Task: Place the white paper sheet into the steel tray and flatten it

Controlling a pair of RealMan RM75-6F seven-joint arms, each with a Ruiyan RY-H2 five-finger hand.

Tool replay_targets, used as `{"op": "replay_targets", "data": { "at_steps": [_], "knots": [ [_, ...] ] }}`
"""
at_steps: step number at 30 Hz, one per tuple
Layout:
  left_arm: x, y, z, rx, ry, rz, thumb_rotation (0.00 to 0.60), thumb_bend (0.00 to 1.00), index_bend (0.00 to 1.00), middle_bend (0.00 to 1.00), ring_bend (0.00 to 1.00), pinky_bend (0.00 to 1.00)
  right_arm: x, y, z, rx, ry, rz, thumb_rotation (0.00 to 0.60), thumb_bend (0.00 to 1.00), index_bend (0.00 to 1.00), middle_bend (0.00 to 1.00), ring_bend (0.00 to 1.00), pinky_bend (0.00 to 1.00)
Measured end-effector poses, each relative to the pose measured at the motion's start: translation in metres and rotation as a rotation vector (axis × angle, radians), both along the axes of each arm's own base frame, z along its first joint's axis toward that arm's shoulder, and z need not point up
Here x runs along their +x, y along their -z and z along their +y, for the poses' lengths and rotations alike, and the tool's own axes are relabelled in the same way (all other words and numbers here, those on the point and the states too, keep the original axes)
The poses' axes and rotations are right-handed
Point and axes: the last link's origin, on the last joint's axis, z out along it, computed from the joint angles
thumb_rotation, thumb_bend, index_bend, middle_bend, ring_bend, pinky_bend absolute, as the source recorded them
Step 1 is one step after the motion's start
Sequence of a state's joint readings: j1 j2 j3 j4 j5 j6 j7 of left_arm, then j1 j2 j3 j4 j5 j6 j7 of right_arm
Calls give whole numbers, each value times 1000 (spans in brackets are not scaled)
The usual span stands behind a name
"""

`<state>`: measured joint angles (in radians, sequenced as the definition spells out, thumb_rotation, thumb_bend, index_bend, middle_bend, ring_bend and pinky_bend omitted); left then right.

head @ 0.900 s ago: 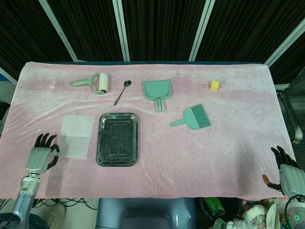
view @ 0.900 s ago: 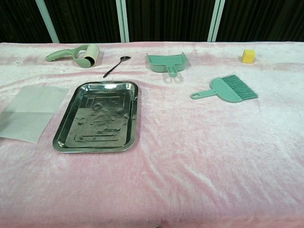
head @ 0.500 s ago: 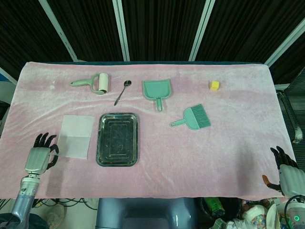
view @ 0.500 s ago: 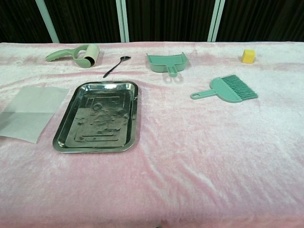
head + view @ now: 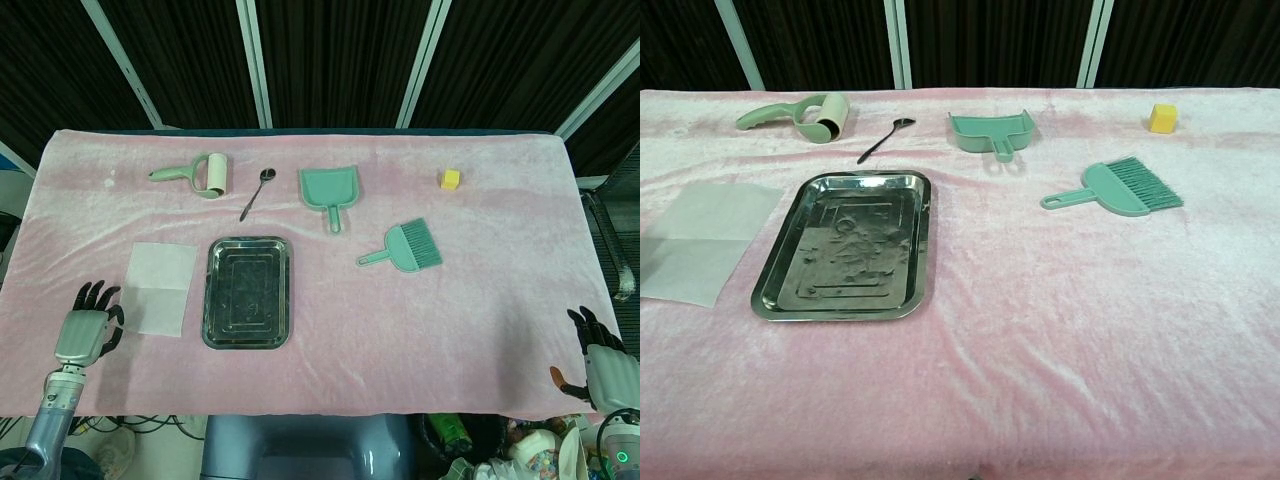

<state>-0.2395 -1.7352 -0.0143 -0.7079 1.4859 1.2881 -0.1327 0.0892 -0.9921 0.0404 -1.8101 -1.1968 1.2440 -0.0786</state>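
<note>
Presently, item by item. Table [image 5: 480,300], pink cloth cover: unchanged across the last second. Steel tray [image 5: 212,300], rectangular, set left of centre: holds nothing but its own embossed floor and reflections; position unchanged. White paper sheet [image 5: 160,286], lying flat on the cloth just left of the tray, apart from it, one faint fold line across its middle; it has slid slightly toward the near table edge. Left hand [image 5: 82,335], at the near left edge, just beside the sheet's near left corner: thumb and index finger bent together at the sheet's edge; over the last second it has drifted slightly along the table edge, and its tips now sit close to the paper, though contact cannot be confirmed. Judgement: the task is at its opening, the sheet not yet lifted, and the small move reads as a set-up for a grasp at that corner. Right hand [image 5: 597,362], at the near right edge, well apart from the work: fingers apart, empty, unmoved. Dustpan [image 5: 331,189], green, its only other container-like form: empty. Hand brush [image 5: 406,246], green. Lint roller [image 5: 195,174], far left. Spoon [image 5: 255,190], dark, between roller and dustpan. Yellow block [image 5: 451,179], smallest entry, far right.
</note>
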Motion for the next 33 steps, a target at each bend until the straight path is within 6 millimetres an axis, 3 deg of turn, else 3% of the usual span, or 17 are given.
{"op": "replay_targets", "data": {
  "at_steps": [9, 15, 23, 28, 33],
  "knots": [
    [2, -10, 6, 33, 13, -31, 600, 439, 588, 170, 0, 19, 0, -1, 0, -9, 7, -1, 600, 250, 0, 8, 93, 154],
    [25, -43, 37, 165, 99, -118, 600, 439, 587, 181, 0, 77, 0, -1, 1, -9, 5, -4, 600, 250, 0, 8, 93, 155],
    [100, -85, 107, 264, 319, -88, 600, 439, 591, 202, 0, 78, 0, 0, 2, -4, 13, -8, 600, 251, 0, 8, 93, 155],
    [143, -89, 148, 234, 362, -22, 600, 439, 595, 211, 0, 77, 0, 1, 2, -2, 15, -11, 600, 251, 0, 8, 93, 155],
    [200, -95, 191, 254, 417, 31, 600, 439, 602, 216, 0, 77, 0, 0, 2, -4, 21, -10, 600, 251, 0, 8, 93, 155]
  ]
}}
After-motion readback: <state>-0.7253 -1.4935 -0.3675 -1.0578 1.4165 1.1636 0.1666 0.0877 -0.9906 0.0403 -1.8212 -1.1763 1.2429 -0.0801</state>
